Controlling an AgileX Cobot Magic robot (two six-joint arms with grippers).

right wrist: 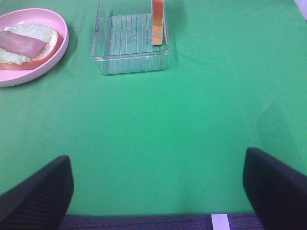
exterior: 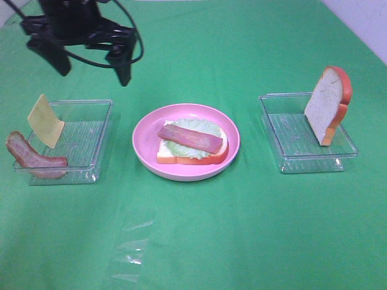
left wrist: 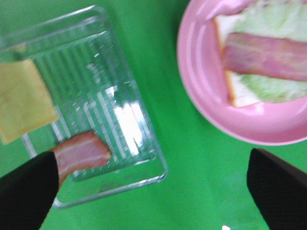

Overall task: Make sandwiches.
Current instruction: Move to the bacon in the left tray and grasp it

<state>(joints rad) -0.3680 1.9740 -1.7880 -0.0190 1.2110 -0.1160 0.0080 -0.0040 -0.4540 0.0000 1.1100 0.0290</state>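
Note:
The open sandwich on the pink plate is a bread slice with green lettuce and one bacon strip on top. It also shows in the left wrist view and the right wrist view. A yellow cheese square and a second bacon strip lean in the left clear tray. A second bread slice stands upright in the right clear tray. My left gripper is open and empty, high above the left tray's far end. My right gripper is open and empty over bare cloth.
Everything sits on a green cloth. In the left wrist view the cheese and bacon lie at the tray's edge, with the plate beside it. In the right wrist view the tray holds the bread.

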